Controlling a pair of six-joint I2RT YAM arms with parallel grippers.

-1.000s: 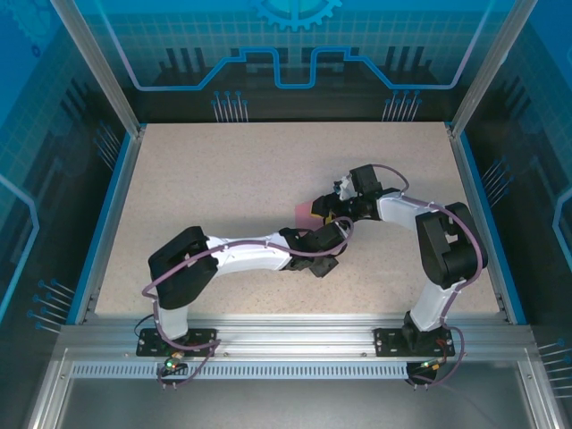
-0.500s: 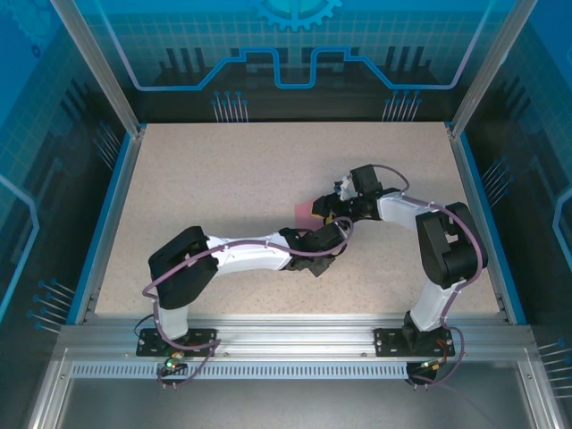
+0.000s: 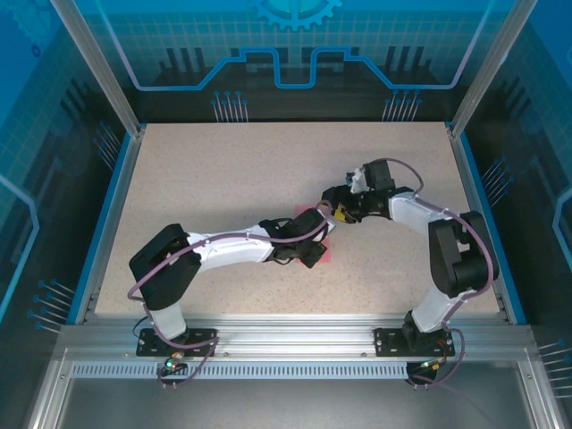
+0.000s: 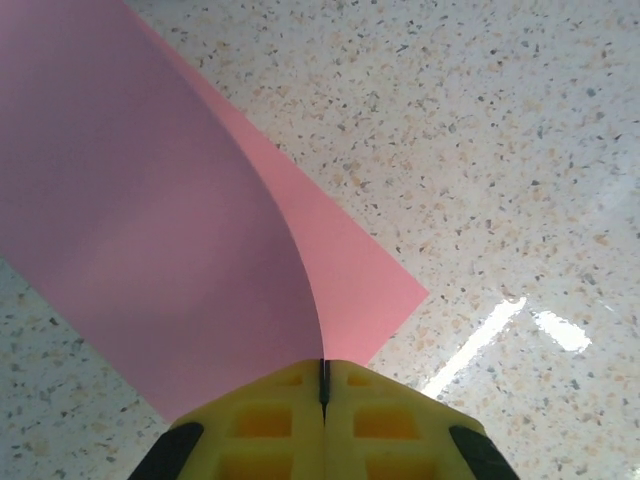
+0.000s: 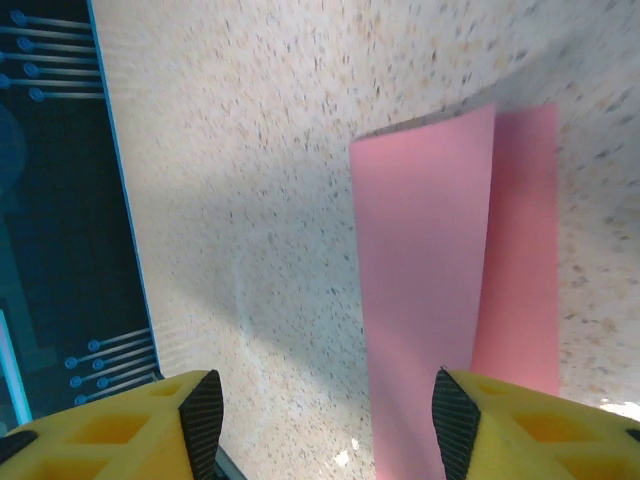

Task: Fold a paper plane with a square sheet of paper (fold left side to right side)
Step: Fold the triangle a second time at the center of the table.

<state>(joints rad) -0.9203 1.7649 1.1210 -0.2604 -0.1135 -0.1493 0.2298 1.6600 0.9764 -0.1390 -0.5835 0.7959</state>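
Left gripper (image 4: 322, 372) is clamped tight on one raised edge of the square sheet of paper (image 4: 150, 200), which curves up near the tabletop (image 3: 223, 170) centre. Right gripper (image 5: 325, 395) hangs over the sheet, jaws apart, empty.

**Top and right wrist views: markings.** I can read no letters, numbers, brand names or labels on any surface here. The only sign-like marks I can make out are printed graphics on the enclosure's walls. A light-blue gear emblem (image 3: 296, 9) sits at top centre, cut off by the frame edge. Beneath it runs a blue stepped outline (image 3: 295, 85) in circuit-board style, with clusters of pin-tipped trace lines (image 3: 231, 105) towards either lower corner. Similar trace lines (image 5: 45, 45) stand on the dark side wall (image 5: 50, 200) in the right wrist view.
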